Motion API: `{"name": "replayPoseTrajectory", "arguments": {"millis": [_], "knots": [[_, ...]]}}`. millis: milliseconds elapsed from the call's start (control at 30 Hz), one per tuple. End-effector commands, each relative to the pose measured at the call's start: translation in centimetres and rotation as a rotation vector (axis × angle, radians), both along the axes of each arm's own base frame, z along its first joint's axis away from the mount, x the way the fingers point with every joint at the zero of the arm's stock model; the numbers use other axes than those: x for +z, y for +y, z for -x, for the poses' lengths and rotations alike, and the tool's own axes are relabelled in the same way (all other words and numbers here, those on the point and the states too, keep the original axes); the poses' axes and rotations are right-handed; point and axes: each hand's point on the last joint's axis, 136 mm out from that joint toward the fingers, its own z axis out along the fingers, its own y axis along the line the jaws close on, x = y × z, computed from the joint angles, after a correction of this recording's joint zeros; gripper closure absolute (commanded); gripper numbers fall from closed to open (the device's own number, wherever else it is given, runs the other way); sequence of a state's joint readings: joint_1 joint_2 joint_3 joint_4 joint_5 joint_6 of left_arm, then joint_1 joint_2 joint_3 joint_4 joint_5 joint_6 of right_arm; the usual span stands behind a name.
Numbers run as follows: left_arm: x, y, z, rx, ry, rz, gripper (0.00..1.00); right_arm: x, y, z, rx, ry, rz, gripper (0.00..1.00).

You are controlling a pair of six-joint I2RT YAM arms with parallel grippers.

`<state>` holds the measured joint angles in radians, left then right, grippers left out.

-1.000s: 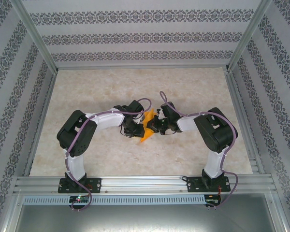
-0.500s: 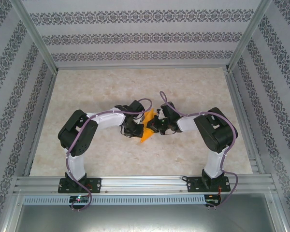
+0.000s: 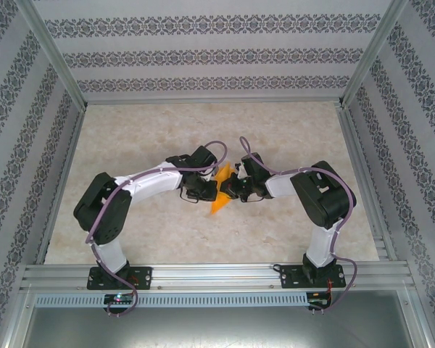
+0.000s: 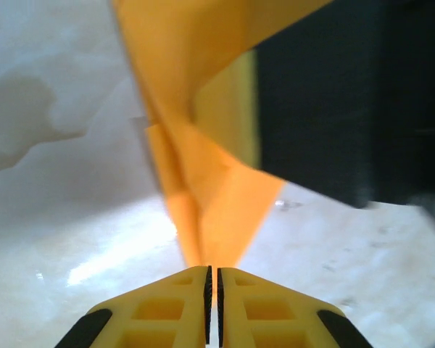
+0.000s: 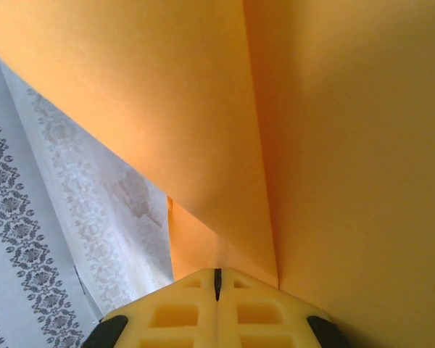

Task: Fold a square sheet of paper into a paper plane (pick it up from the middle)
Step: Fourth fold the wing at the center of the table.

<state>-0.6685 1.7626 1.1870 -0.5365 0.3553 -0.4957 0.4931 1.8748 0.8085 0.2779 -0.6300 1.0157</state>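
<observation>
Folding is the step in hand. The paper [image 3: 218, 202] is already bent into a pointy shape with a crease, but it does not look like a plane yet.

On the left, the left gripper [image 4: 212, 272] has its jaws pressed almost together. The thin low tip of the paper lies beyond them, so it is not pinched there.

In the middle, the paper is on the table [image 3: 130, 138], held by the right arm only. Its folds stand up and one point reaches toward the near side.

On the right, the right gripper [image 5: 217, 274] is closed tight on the paper, right beside a long crease.

Next, I think one gripper must hold firm while the other pulls or presses a flap along the crease — slowly, since thin paper can rip or slip out. The two grippers sit very near each other, so they could bump — that is the main thing in the way. The patterned walls [image 3: 29, 116] stand well apart from the work.
</observation>
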Motion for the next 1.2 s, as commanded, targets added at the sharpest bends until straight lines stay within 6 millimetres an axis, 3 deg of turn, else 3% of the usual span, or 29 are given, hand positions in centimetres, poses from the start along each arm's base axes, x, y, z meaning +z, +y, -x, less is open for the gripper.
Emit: {"name": "replayPoseTrajectory", "arguments": {"millis": [0,233,533,1167], "knots": [[0.5,-2.3,0.5,-0.020,0.032,0.117,0.87,-3.3,-1.6,1.6,-0.031,0.093,0.071,0.99],[-2.0,-3.2,1.2,-0.037,0.097,0.160,0.89,-2.8,-1.6,1.5,-0.038,0.092,0.040,0.99],[-5.0,-1.5,1.3,-0.024,0.106,0.062,0.90,-2.8,-1.8,1.6,-0.039,0.093,0.040,1.00],[-6.4,-0.1,2.5,0.006,0.163,0.102,0.91,-3.1,-2.1,1.4,-0.040,0.098,0.049,1.00]]}}
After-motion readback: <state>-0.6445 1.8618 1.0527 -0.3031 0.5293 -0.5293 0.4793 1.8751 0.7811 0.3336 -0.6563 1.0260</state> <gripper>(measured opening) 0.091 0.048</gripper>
